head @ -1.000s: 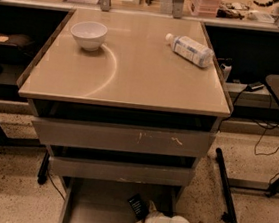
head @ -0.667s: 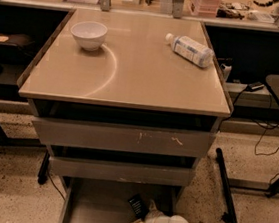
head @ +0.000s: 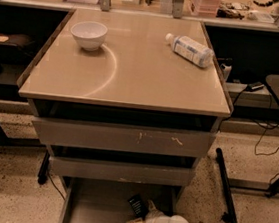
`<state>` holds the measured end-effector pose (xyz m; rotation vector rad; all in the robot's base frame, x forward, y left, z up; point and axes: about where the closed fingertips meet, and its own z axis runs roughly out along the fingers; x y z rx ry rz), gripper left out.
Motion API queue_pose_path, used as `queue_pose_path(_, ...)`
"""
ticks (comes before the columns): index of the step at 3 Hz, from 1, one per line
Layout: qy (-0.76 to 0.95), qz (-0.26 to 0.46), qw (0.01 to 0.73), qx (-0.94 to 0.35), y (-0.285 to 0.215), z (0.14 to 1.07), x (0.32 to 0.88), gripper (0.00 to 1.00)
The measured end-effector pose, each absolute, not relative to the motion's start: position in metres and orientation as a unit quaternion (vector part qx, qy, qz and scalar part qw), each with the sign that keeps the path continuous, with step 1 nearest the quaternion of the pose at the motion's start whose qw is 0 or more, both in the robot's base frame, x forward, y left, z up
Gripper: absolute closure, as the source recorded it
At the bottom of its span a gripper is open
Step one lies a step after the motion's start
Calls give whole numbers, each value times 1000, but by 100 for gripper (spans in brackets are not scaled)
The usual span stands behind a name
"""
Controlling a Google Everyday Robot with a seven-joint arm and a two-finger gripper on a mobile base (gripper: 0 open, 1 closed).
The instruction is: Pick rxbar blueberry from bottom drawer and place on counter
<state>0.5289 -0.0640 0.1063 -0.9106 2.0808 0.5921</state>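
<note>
The gripper (head: 142, 217) is low inside the open drawer (head: 95, 209), at about 5 o'clock on its floor. It is mostly open; whether it is closing cannot be told. The bar (head: 137, 206) lies flat on the drawer floor just beside the gripper, at its 11 o'clock, and whether they touch is unclear.

Risks, as I judge them:
- A thin, flat bar on a smooth floor may slide towards 12 o'clock, under the middle drawer (head: 120, 171), if nudged rather than pinched.
- Lifting straight up could knock the arm or bar against that overhanging front.
- The counter (head: 148, 79) holds a bowl (head: 89, 34) at 10 o'clock and a bottle (head: 189, 50) lying on its side at 1 o'clock. A bump might roll the bottle.

The bar's white print and the bottle's label are too small to read.
</note>
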Motion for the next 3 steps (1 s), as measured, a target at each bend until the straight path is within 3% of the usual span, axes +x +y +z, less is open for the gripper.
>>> queue_pose_path(3, 817, 233, 387, -358, -64, 106, 529, 88)
